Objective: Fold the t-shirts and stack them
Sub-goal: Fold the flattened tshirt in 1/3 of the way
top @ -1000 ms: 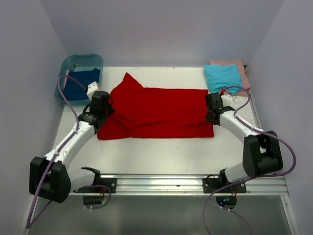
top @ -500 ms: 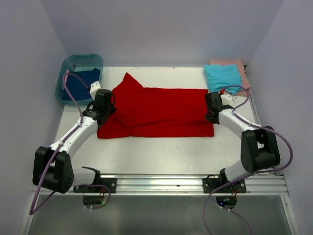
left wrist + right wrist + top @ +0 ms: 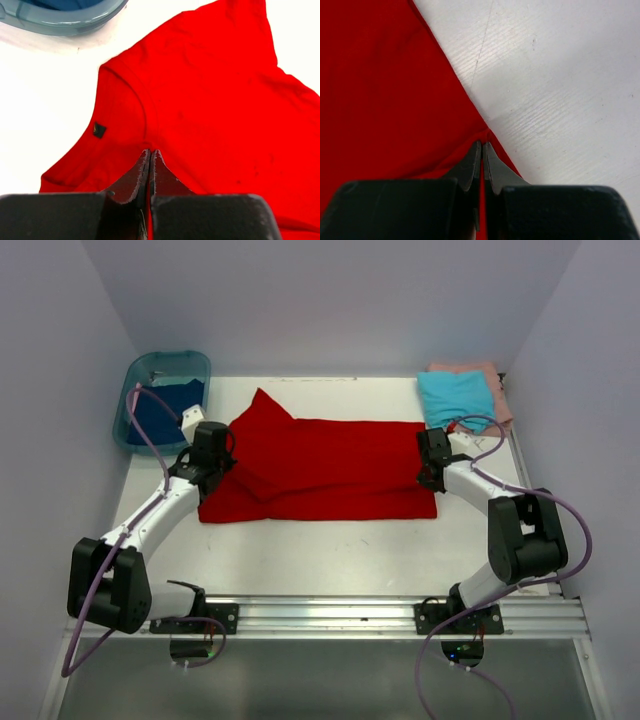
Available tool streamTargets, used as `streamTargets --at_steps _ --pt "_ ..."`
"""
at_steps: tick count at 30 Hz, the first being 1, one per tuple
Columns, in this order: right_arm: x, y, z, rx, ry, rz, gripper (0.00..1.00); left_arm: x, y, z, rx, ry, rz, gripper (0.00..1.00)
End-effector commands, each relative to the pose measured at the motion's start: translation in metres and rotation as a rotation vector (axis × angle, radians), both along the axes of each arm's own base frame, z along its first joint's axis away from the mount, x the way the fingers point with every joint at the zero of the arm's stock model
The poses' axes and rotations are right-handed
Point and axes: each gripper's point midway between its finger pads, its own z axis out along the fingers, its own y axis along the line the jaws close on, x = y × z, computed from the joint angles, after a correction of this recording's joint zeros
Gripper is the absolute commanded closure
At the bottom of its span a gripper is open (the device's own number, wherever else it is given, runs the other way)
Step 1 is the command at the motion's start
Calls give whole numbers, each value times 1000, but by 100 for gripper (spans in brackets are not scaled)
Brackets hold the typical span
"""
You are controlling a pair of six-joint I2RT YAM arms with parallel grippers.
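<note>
Now grips the red t-shirt [image 3: 320, 465], spread across the middle of the bench, at both ends. Pinches its left end in the left gripper [image 3: 150, 152], jaws closed tight on cloth. Nips its right edge in the right gripper [image 3: 482, 146], likewise closed on a red fold. Shows the teal t-shirt [image 3: 455, 397] atop the pink t-shirt [image 3: 490, 372] at the far right corner, and the dark blue t-shirt [image 3: 165, 408] inside the tub [image 3: 172, 360] at the far left corner.

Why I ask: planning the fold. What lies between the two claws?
The red t-shirt spans the whole stretch, left claw to right claw, each pinching an edge; the top external view shows it.
</note>
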Motion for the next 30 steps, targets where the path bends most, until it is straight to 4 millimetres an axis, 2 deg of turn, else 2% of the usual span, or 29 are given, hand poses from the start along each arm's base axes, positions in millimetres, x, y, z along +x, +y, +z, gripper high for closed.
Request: streamTargets --at_steps 1,7,16,23,24,25,26,27,28,29,30 --pt "21 0 15 6 -82 -13 100 18 8 31 -10 -120 58 100" --pt "23 0 19 -1 -94 -14 100 19 9 37 -14 -143 64 100" --pt "25 -7 12 -31 -66 -53 100 25 14 22 -7 -114 89 100" --pt "29 -8 9 -40 -60 -59 98 38 13 17 -12 -106 81 99" --pt "30 -8 13 -39 -71 -59 75 40 12 17 -13 -110 75 92" --pt "30 -8 14 -36 -79 -56 61 42 10 18 -20 -112 62 78" --pt "30 -8 16 -35 -88 -51 44 44 8 22 -28 -132 55 50" --pt "32 -8 20 -35 -112 -52 20 44 8 25 -32 -149 50 39" --pt "30 -8 26 -32 -138 -47 6 45 5 30 -46 -172 36 28" --pt "30 -8 30 -33 -158 -36 1 43 5 39 -60 -223 34 11" --pt "33 -8 35 -26 -190 -31 1 45 3 50 -73 -275 21 4"
